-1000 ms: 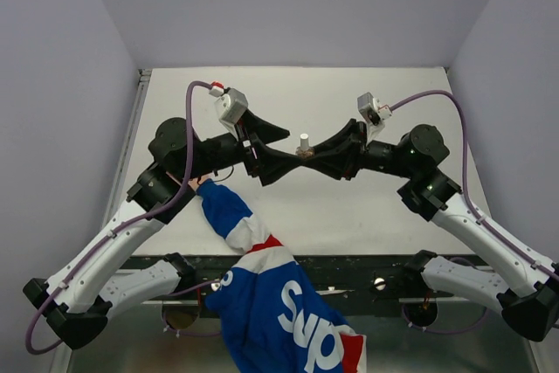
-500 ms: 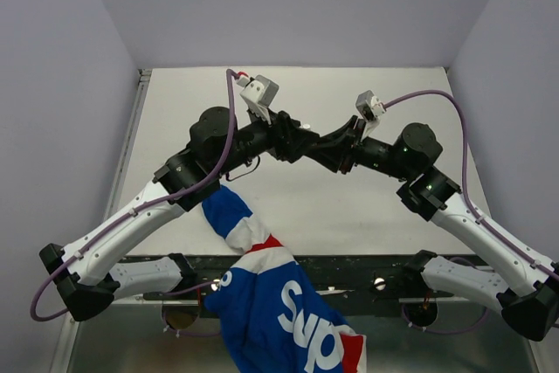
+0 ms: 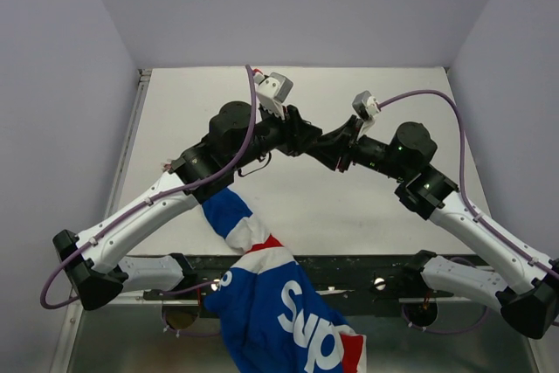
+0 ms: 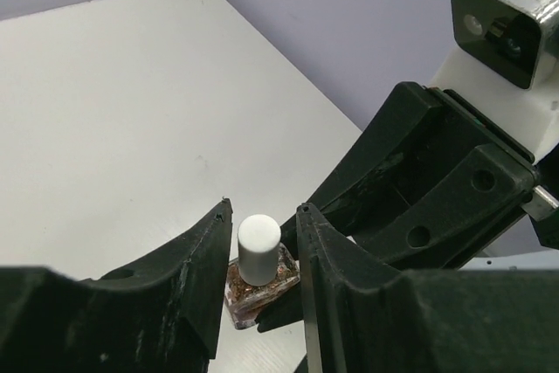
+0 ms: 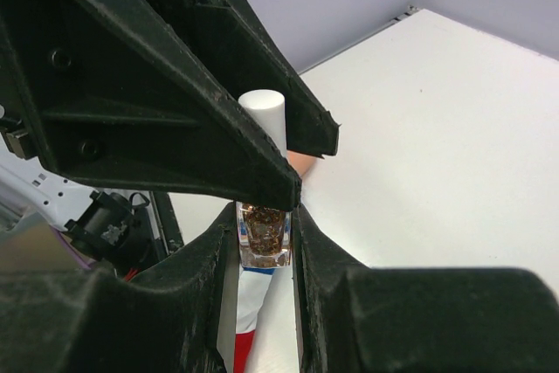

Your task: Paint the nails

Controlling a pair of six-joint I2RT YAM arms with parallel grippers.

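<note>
The polish bottle (image 5: 262, 235) was held above the worktop (image 3: 349, 207) a little toward 12 o'clock from centre, hidden in the overhead view where the two arms met. The right hand (image 5: 262, 224) was closed on the glass body, one finger pressed to each side. The left hand (image 4: 263, 211) straddled the white cap (image 4: 259, 251) with thin gaps showing on both sides, so it was not yet clamped.

The nails could not be made out in any view. The blue, white and red sleeve (image 3: 236, 216) came in from 6 o'clock and disappeared under the left forearm at about 9 o'clock from the bottle. Only a strip of bare skin (image 5: 303, 163) showed well beyond the bottle in the right wrist view.

The likely step was gripping the cap to unscrew it. The risks looked like these:
- **Off-centre grip:** one finger could meet the cap first, levering the bottle over against the right hand's low hold.
- **Weak hold on the glass:** the bottle might turn with the cap instead of opening.
- **Crowded fingers:** the two hands sat very close and could foul each other.
- **Tip or jerk:** either could spill polish.
</note>
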